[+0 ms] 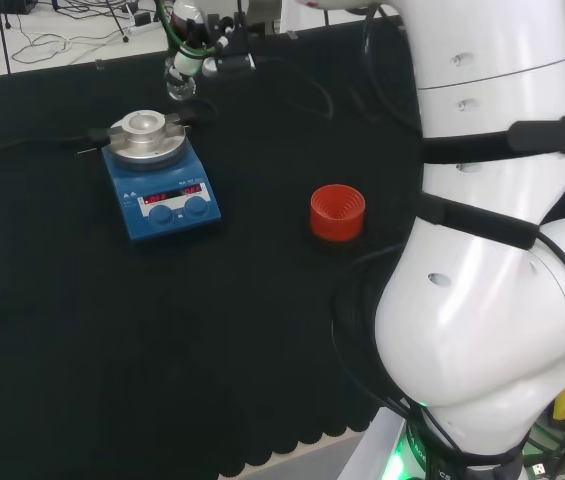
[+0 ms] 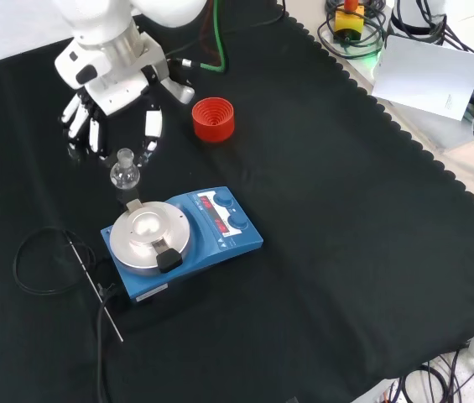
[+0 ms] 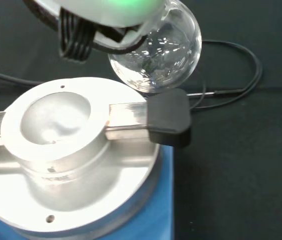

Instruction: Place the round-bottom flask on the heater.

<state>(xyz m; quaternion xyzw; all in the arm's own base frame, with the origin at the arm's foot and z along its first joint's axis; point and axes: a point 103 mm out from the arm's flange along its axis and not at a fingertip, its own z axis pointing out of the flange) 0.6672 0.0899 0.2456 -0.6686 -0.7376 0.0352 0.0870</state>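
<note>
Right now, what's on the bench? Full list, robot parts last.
Round-bottom flask: one, clear glass, held above the cloth just beside the heater's block.
Heater: one, blue base with a silver metal block on top, on the cloth left of centre in the front view.
Ribbed ring stand: one, red, empty, on the cloth right of the heater in the head view.
Cable: black, lying beside the heater.
Hand: black and white, curled on the flask's neck.
</note>
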